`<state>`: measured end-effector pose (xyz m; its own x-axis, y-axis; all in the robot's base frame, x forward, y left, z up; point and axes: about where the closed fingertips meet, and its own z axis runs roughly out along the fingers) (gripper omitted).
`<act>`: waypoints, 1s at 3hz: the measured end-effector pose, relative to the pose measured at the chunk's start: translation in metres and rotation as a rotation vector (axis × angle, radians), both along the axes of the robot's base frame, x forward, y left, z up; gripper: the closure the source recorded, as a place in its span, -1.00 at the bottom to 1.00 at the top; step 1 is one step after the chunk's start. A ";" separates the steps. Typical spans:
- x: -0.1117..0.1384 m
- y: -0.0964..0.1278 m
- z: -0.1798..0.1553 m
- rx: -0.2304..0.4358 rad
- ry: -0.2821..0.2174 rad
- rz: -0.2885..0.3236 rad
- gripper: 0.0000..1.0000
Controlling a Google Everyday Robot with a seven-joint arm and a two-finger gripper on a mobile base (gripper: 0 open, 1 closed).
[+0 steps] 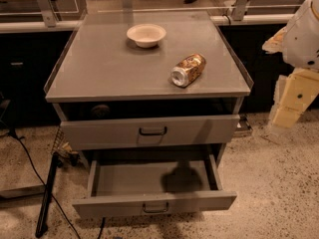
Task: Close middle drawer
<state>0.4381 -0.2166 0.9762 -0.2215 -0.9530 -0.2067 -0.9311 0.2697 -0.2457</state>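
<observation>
A grey metal cabinet (99, 68) with a flat top fills the middle of the camera view. Towards the back of the cabinet's top sits a shallow white round bowl (146, 35). Nearer the cabinet's front right corner lies a gold-brown drink can (188, 69) on its side, its silver end facing forward.

Just under the cabinet's top, a wide grey drawer front (199, 131) with a dark loop handle stands slightly out, leaving a dark gap above it. Below that, the middle drawer (109, 205) – a grey metal one with a shallow tray – is pulled far out of the cabinet's front. Its bare tray floor carries only a shadow, and its small dark loop handle (155, 208) is at the centre of its front.

The cream-coloured gripper (290, 108) hangs beside the cabinet's right side, well apart from the middle drawer and touching nothing – it is spread wide open. Black cables (30, 168) lie on the speckled floor (279, 183) left of the cabinet.
</observation>
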 end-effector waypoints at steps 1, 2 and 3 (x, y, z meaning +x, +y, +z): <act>0.000 0.000 0.000 0.000 0.000 0.000 -1.00; 0.000 0.000 0.001 0.001 -0.004 0.000 -0.85; -0.001 0.002 -0.006 0.008 -0.013 -0.002 -0.40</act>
<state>0.4369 -0.2151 0.9706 -0.2205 -0.9509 -0.2171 -0.9272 0.2734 -0.2559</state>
